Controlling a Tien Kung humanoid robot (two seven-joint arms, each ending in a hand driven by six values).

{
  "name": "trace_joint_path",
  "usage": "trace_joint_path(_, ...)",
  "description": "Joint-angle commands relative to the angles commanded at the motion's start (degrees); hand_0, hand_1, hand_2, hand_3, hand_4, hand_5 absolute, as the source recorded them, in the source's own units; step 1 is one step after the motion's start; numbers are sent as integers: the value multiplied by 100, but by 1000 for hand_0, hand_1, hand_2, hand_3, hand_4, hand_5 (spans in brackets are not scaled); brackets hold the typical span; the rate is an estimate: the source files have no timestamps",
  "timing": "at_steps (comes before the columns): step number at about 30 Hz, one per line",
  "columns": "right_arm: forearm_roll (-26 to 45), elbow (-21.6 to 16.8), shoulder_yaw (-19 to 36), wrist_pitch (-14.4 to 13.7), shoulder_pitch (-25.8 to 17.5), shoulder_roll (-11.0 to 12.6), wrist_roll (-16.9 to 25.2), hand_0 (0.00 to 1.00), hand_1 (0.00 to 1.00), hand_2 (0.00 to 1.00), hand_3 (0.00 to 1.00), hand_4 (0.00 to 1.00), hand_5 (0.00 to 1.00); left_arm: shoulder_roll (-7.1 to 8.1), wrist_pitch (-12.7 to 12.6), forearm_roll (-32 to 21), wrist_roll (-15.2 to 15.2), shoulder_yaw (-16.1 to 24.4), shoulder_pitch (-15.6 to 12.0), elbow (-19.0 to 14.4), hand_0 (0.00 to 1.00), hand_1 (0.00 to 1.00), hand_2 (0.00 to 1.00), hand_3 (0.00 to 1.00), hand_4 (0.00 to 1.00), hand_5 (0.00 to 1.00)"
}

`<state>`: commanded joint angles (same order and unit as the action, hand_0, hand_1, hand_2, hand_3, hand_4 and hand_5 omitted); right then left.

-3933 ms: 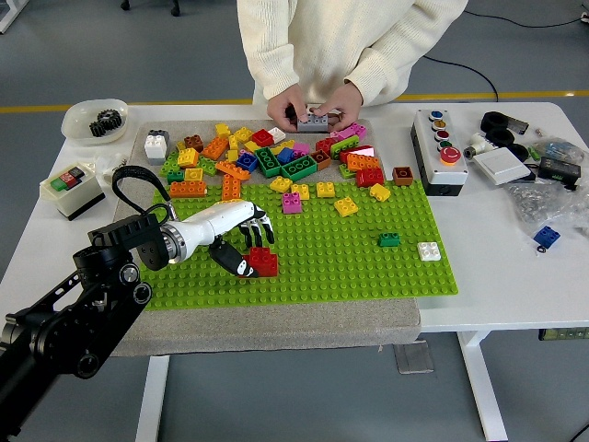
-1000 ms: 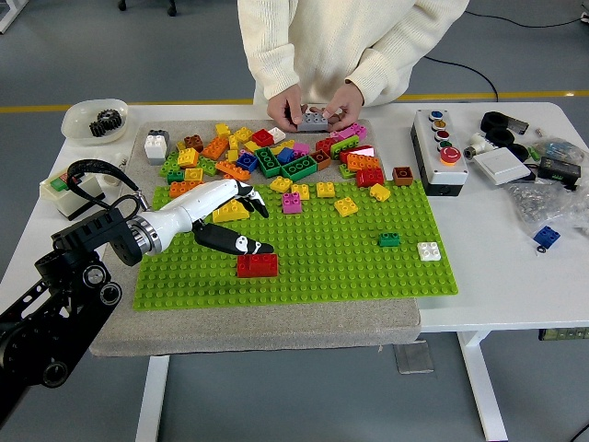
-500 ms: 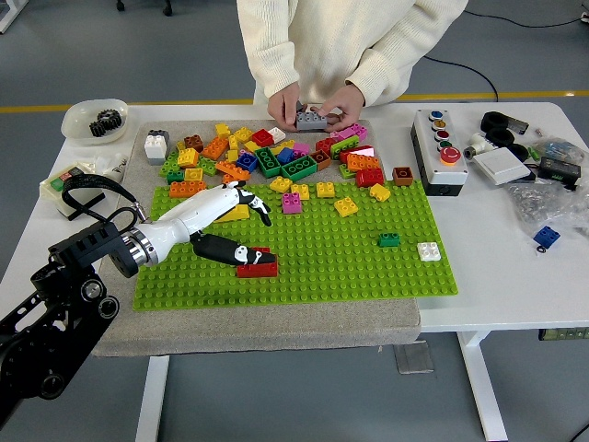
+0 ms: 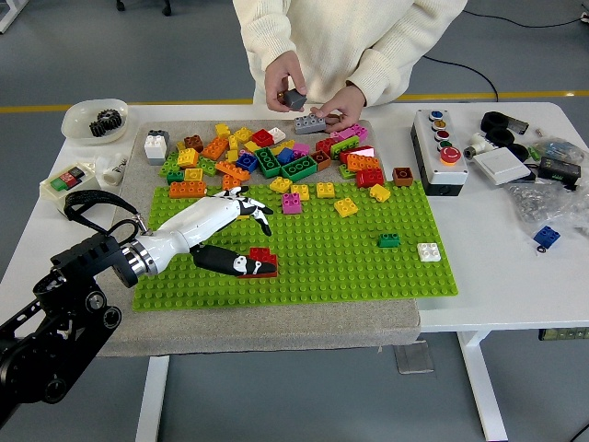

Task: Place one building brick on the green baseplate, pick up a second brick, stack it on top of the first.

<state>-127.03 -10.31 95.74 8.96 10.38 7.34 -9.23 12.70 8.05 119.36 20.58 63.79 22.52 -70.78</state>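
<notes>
here the left robot hand (image 4: pixel 230 230) lies over the green baseplate (image 4: pixel 368 267) — fingers spread, thumb touching a red brick (image 4: pixel 262 260).

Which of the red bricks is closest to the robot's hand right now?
The two stacked red bricks on the near left part of the green baseplate, right at the left hand's thumb. The other red bricks lie in the far pile.

This looks like a robotics lab: a white table (image 4: pixel 488 285) on a grey floor marked with a yellow line (image 4: pixel 120 106), a push-button control box (image 4: pixel 444 152) near its far right corner, and a bowl of black gears (image 4: pixel 96 120) at its far left corner.
</notes>
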Motion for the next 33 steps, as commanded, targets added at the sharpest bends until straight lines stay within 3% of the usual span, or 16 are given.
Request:
trace_joint_path(23, 35, 0, -28, 1, -3, -5, 3, 748, 655, 727, 613, 857, 354, 96, -675, 117, 361, -405, 54, 427, 998, 863, 820, 567, 998, 703)
trace_joint_path(33, 31, 0, -52, 8, -12, -18, 9, 747, 656, 727, 614, 859, 356, 111, -821, 69, 418, -501, 39, 587, 998, 857, 808, 556, 998, 692)
